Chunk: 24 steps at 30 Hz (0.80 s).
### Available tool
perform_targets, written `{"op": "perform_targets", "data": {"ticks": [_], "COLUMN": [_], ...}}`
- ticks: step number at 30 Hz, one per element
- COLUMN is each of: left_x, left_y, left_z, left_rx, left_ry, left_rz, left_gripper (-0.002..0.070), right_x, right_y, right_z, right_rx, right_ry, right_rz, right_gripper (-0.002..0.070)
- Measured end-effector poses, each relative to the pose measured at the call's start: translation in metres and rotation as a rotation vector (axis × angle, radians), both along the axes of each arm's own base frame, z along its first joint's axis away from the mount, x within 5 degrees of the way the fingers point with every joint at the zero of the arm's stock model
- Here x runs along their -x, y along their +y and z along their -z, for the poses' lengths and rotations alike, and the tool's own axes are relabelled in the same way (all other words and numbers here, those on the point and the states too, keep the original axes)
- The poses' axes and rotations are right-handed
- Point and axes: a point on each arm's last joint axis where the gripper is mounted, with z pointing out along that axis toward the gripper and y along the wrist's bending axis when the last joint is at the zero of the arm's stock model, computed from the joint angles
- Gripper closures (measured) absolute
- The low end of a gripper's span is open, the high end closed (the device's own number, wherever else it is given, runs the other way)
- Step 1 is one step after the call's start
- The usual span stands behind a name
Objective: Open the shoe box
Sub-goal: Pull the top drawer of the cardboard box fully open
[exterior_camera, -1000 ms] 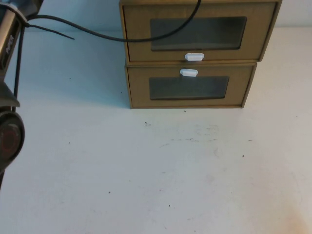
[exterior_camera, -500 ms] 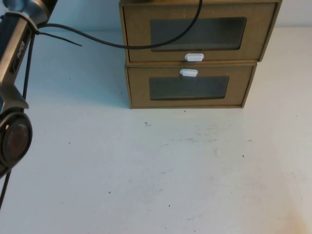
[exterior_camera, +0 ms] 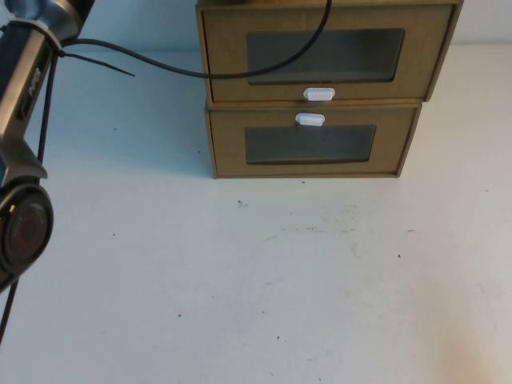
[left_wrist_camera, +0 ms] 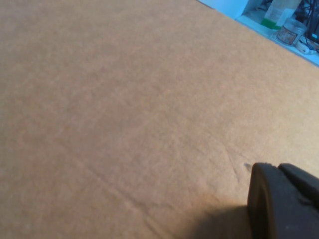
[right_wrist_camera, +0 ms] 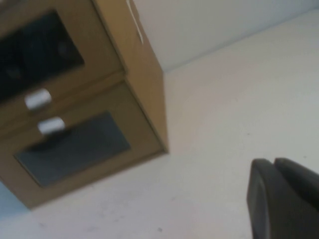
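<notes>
Two brown cardboard shoe boxes are stacked at the back of the table, the upper box [exterior_camera: 320, 52] on the lower box [exterior_camera: 312, 146]. Each front has a dark window and a white handle: the upper handle [exterior_camera: 318, 94] and the lower handle [exterior_camera: 310, 120]. Both fronts are closed. My left gripper [left_wrist_camera: 278, 167] is shut and empty, hovering close over a flat brown cardboard surface [left_wrist_camera: 124, 99]; it is outside the high view. My right gripper [right_wrist_camera: 273, 162] is shut and empty above the white table, off to the right of the lower box [right_wrist_camera: 75, 149].
My left arm [exterior_camera: 24, 120] rises along the left edge of the high view. Its black cable [exterior_camera: 240, 74] drapes across the upper box's front. White tabletop [exterior_camera: 280, 280] spreads in front of the boxes. Bottles and jars [left_wrist_camera: 289, 30] stand beyond the cardboard.
The left arm and its cable shifted slightly to the right about a second ago and have since held still. The boxes have not moved.
</notes>
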Motion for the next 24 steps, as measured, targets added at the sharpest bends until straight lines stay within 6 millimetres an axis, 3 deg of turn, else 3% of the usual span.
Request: {"op": "perform_targets", "data": {"ticks": [7,16,20,24], "left_x": [0.001,0.003,0.004,0.004], "left_y": [0.0,-0.001,-0.001,-0.001], "left_z": [0.001,0.001,0.001,0.001], "left_rx": [0.003,0.004,0.006,0.008], "left_ry": [0.03,0.05,0.057,0.063], "left_rz": [0.004,0.019,0.022,0.021], "left_gripper": [0.0679,0.0679,0.0679,0.0679], "right_x": [0.0,0.001,0.004,-0.005], "right_y": [0.001,0.007,0.013,0.018], "right_z": [-0.007,-0.009,-0.041,-0.078], "right_rx": [-0.345,-0.445,-0.386,-0.268], "right_ry": [-0.052,-0.019,-0.035,0.054], "right_rz": [0.008,-0.051,-0.12,-0.178], "right_gripper": [0.0689,0.0689,0.069,0.0689]}}
